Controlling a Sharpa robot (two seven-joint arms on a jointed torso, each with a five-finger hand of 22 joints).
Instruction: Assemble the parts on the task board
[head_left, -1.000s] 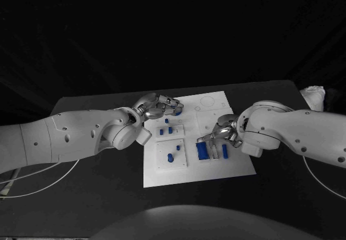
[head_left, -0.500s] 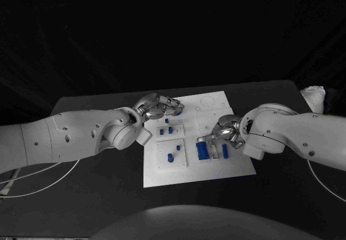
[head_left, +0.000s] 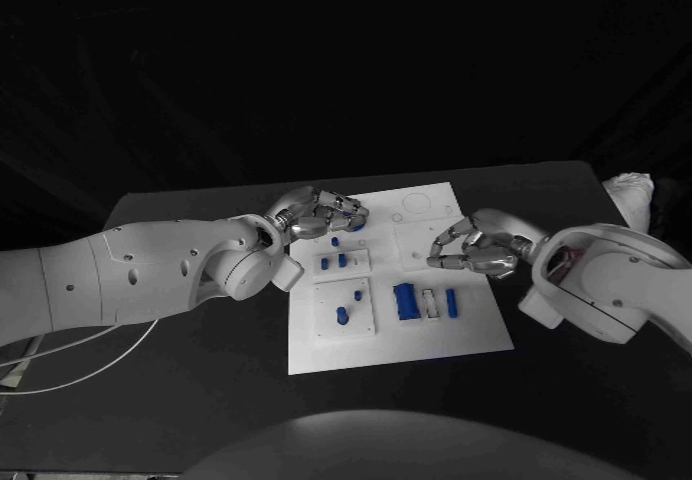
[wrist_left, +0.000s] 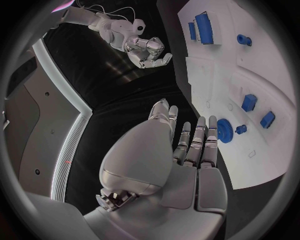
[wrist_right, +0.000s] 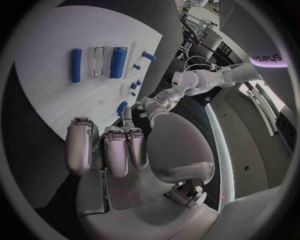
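Note:
The white task board (head_left: 421, 340) lies mid-table. My left hand (head_left: 320, 213) hovers at its far left corner, fingers held straight and side by side, one fingertip (wrist_left: 212, 131) above a blue gear (wrist_left: 225, 131) that sits on the board; the thumb stays clear of it. My right hand (head_left: 479, 250) hangs empty above the board's right side, fingers half bent. Below it lie a wide blue block (head_left: 407, 300) and a narrow blue bar (head_left: 451, 303) with a pale strip between them. Small blue pegs (head_left: 332, 262) stand in the left half.
Two more blue pegs (head_left: 348, 306) stand in a raised plate near the board's front left. A round recess (head_left: 415, 206) marks the far edge. A white cloth-like object (head_left: 630, 190) sits at the table's far right corner.
My right hand has lifted off the blue block row and drawn back toward the far right, its arm swinging outward. The left hand has stayed at the gear.

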